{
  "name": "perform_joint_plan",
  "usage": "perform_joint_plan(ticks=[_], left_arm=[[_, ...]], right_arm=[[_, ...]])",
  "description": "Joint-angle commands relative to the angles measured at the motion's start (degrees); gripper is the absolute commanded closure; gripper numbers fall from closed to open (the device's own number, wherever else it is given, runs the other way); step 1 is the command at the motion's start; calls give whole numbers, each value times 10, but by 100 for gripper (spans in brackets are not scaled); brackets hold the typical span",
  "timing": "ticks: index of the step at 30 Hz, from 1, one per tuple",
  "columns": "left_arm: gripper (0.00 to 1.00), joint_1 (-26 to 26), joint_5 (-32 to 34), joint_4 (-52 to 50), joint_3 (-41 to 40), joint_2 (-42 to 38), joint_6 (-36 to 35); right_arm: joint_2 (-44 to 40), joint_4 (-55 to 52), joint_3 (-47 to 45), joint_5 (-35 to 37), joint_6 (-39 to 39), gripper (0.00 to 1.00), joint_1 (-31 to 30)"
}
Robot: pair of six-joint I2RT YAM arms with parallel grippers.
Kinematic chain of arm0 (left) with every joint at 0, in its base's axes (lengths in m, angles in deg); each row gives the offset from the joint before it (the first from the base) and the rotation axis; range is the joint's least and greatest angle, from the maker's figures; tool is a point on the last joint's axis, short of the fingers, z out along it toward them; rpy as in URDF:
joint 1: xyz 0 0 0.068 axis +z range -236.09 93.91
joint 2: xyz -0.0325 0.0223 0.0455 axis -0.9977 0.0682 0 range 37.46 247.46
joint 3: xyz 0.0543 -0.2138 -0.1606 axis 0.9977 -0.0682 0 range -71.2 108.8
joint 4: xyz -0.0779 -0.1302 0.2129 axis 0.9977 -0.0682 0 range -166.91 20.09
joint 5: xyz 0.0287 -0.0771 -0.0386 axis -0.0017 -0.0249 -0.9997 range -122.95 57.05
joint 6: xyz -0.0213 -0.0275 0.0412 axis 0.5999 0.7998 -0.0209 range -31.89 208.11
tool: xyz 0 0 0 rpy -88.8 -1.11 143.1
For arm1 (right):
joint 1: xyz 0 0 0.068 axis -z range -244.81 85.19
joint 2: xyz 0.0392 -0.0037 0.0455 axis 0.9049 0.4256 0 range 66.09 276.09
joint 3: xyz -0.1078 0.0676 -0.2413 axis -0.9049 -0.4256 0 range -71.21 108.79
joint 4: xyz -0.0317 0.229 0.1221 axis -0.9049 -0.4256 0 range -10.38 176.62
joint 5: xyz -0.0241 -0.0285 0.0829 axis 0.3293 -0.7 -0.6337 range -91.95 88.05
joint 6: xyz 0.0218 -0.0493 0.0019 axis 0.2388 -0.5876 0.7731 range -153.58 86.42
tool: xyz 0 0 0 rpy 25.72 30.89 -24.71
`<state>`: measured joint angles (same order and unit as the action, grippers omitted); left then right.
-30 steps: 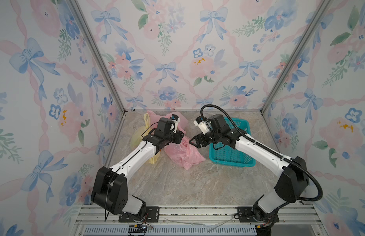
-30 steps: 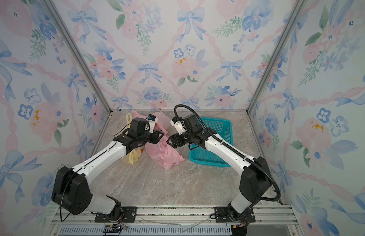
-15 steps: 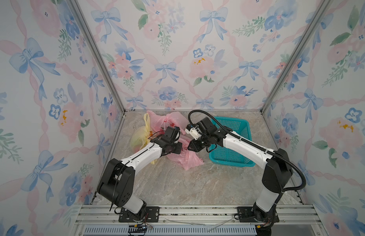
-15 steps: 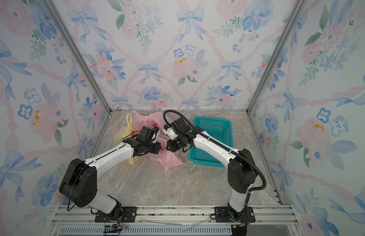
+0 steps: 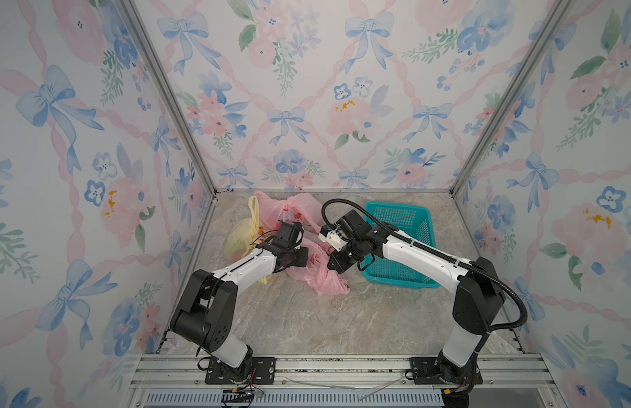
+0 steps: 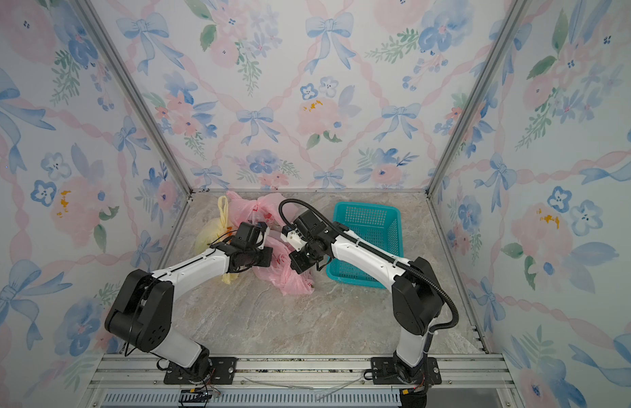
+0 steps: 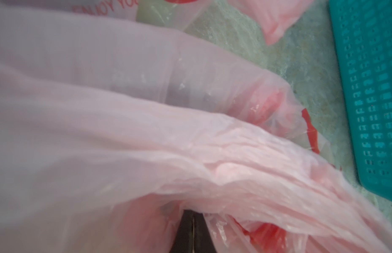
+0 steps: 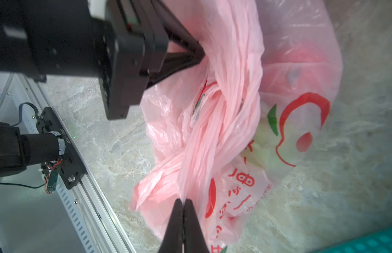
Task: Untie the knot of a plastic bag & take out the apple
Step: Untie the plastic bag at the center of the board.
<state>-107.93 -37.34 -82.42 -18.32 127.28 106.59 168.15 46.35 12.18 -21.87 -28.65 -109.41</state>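
Marble desk [image 5: 307, 318]: both sets of fingers, left [image 8: 199, 54] and right [image 8: 183, 206], clamp the pink bag's [image 8: 223, 131] twisted handles (knot between); pull apart slowly, avoiding tears.

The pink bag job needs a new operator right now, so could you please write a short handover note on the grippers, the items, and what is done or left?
Left gripper: shut on the pink bag, on one twisted strand.
Right gripper: shut on the pink bag, on the other strand.
The bag lies on the table between the arms, beside the teal basket; a yellow bag lies behind the left arm.
Done: both strands gripped.
Left: the knot looks still tied; pull it apart, then take out the apple, a red shape inside the bag.
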Motion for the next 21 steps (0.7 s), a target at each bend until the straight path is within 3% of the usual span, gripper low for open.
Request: perform_joint_plan(ticks=[1, 6, 13, 17, 18, 20, 21], left_arm=[[97, 33, -29, 42, -17, -9, 14], [100, 64, -68, 94, 10, 15, 26], [100, 80, -104, 147, 38, 52, 48], [100, 79, -126, 148, 66, 71, 46], [100, 79, -129, 149, 68, 71, 46], [99, 79, -135, 150, 72, 64, 45], [97, 79, -142, 148, 76, 63, 42]], right_arm=[[-47, 7, -53, -14, -15, 100, -6], [-150, 75, -165, 20, -97, 100, -59], [-196, 86, -233, 119, -160, 100, -134], [-190, 98, -247, 128, -155, 100, -143], [-185, 96, -242, 120, -154, 91, -142], [-179, 96, -233, 101, -148, 58, -142], [-181, 100, -230, 79, -145, 47, -137]])
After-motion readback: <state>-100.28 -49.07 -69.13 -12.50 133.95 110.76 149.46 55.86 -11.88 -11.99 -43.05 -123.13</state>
